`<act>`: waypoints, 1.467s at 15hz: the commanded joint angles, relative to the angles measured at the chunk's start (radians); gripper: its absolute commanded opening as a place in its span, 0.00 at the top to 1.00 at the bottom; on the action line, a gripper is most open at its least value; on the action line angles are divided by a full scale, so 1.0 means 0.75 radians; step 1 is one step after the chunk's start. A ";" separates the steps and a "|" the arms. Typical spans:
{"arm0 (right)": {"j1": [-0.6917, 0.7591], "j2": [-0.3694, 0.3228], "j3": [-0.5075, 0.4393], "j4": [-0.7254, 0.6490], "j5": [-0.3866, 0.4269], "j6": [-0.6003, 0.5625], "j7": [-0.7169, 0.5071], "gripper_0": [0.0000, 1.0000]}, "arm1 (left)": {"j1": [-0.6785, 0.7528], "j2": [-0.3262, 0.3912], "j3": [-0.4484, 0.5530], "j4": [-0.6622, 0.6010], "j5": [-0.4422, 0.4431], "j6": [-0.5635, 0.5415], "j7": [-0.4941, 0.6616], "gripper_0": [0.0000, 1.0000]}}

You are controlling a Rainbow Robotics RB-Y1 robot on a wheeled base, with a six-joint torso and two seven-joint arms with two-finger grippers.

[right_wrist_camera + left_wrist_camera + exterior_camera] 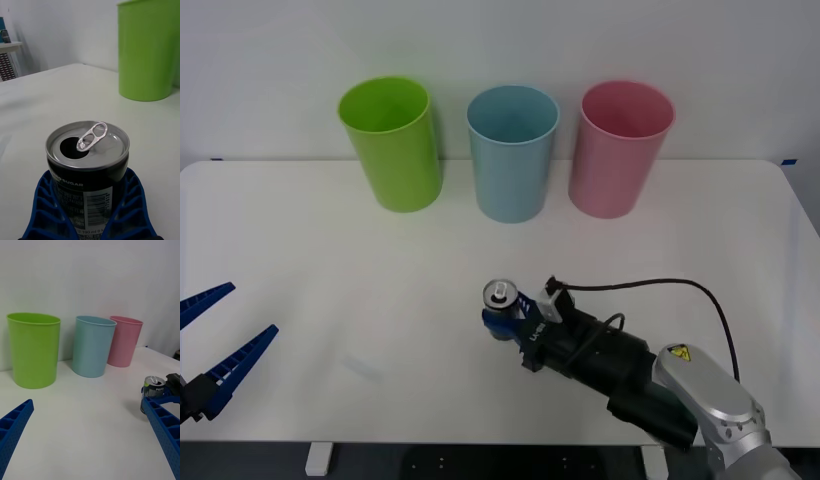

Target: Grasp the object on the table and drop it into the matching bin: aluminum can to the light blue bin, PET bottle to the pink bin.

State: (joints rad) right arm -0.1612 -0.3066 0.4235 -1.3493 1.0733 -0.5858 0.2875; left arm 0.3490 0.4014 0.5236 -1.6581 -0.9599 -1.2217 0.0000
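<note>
The aluminum can [500,294] is small, with a dark body and a silver pull-tab top. It is held upright over the middle of the white table [320,230], near the front. My right gripper [503,322] is shut on it, its blue fingers [44,202] pressed against both sides of the can [88,157]. The left wrist view shows the same can [153,387] held from its left side. The light blue bin [512,152] and the pink bin [620,150] stand side by side at the back. My left gripper [218,338] hangs open at the front left with nothing in it.
A lime green bin [392,145] stands left of the light blue bin [93,347], with the pink bin [123,341] on the other side. A black cable [660,285] loops over the right arm. Bare tabletop lies between the can and the bins.
</note>
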 commanded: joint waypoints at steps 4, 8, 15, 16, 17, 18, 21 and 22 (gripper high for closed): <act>0.033 -0.127 -0.068 -0.166 -0.108 -0.021 -0.132 1.00 | 0.000 0.000 0.000 0.000 0.000 0.000 0.000 0.00; 0.082 -0.215 -0.139 -0.355 -0.108 -0.017 -0.336 1.00 | 0.000 0.000 0.000 0.000 0.000 0.000 0.000 0.00; 0.068 -0.291 -0.250 -0.535 -0.087 -0.006 -0.551 1.00 | 0.000 0.000 0.000 0.000 0.000 0.000 0.000 0.00; 0.053 -0.297 -0.260 -0.547 -0.087 -0.004 -0.559 1.00 | 0.000 0.000 0.000 0.000 0.000 0.000 0.000 0.00; 0.037 -0.303 -0.266 -0.551 -0.087 -0.002 -0.567 1.00 | 0.000 0.000 0.000 0.000 0.000 0.000 0.000 0.00; 0.014 -0.311 -0.274 -0.551 -0.087 0.002 -0.578 1.00 | 0.000 0.000 0.000 0.000 0.000 0.000 0.000 0.00; -0.061 -0.323 -0.286 -0.551 -0.059 0.024 -0.686 1.00 | 0.000 0.000 0.000 0.000 0.000 0.000 0.000 0.00; -0.090 -0.323 -0.293 -0.551 -0.038 0.030 -0.725 1.00 | 0.000 0.000 0.000 0.000 0.000 0.000 0.000 0.00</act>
State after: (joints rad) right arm -0.2128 -0.5491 0.2077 -1.7626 1.0332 -0.5664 -0.2348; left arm 0.3491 0.4014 0.5236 -1.6581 -0.9599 -1.2217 0.0000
